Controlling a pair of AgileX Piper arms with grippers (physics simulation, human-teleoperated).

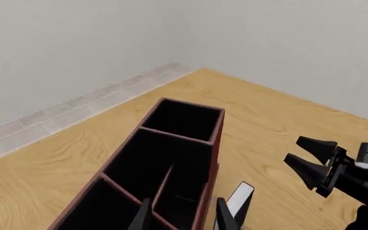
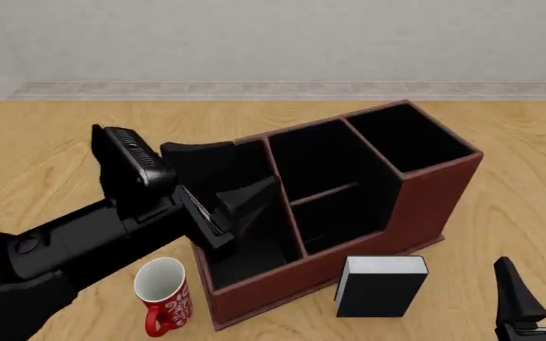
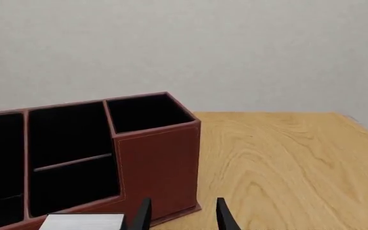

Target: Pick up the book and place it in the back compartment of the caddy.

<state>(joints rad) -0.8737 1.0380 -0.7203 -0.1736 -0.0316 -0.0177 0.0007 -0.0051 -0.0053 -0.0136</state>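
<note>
Left wrist view: our left gripper (image 1: 182,215) is spread, empty, above the caddy (image 1: 165,167).

Front view: the book (image 2: 380,285) stands upright just beside the caddy's lower outer wall.

Right wrist view: our right gripper (image 3: 180,215) is spread, empty.

**Matte black arms, wedge-shaped fingers**

The left arm (image 2: 55,245) is matte black throughout, a thick rounded link ending in a boxy wrist block with a ribbed, vented face. A thin pale strip edges the left gripper (image 2: 239,195). Its fingers (image 2: 254,202) are black tapering wedges. The right gripper (image 2: 539,302) has matching black pointed fingers, with a small grey-white patch on its body.
</note>
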